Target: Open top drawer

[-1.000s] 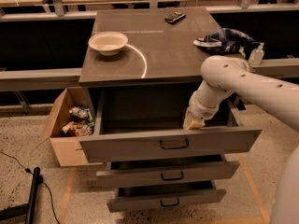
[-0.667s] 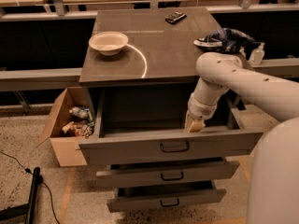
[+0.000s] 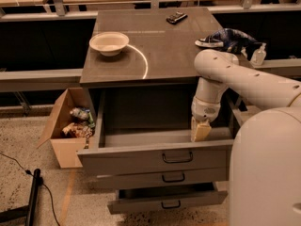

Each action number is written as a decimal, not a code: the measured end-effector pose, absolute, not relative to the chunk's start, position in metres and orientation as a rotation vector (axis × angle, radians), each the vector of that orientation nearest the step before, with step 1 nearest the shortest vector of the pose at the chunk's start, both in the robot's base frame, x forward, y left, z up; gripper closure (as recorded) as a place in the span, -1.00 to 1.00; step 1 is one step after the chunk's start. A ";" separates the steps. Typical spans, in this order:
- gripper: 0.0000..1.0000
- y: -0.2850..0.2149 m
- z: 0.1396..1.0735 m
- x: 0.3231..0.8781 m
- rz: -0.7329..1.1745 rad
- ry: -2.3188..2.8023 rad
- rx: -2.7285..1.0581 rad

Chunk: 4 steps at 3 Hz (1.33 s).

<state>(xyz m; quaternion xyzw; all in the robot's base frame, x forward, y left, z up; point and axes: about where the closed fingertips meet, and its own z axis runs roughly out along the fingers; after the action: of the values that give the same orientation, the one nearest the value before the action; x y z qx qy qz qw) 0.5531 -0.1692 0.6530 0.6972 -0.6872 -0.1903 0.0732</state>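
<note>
"Grey metal. Is that the top drawer (image 3: 136, 163)?"

"Yes. It sticks far out of the cabinet (image 3: 164, 55), and I can look down into it."

"Where is your gripper?"

"My gripper (image 3: 201, 131) hangs inside the top drawer, near its right end, just behind the front panel. I cannot tell if it is clenched or let go."

"And the handle?"

"The small dark handle (image 3: 177, 157) sits in the middle of the top drawer's front. My gripper is apart from it."

"What else?"

"The middle drawer (image 3: 136, 179) and the bottom drawer (image 3: 141, 204) lie under the top drawer. A white bowl (image 3: 109, 43) sits above it, towards the left. A cardboard box (image 3: 63, 149) stands left of it."
</note>
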 end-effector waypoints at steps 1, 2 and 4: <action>1.00 -0.173 0.662 0.538 -0.601 -2.053 2.033; 1.00 -0.179 0.671 0.520 -0.626 -2.066 1.975; 1.00 -0.188 0.681 0.480 -0.667 -2.098 1.868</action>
<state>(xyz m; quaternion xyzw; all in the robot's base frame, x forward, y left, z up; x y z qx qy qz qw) 0.4797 -0.1885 0.6808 0.6418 -0.7208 -0.2291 0.1267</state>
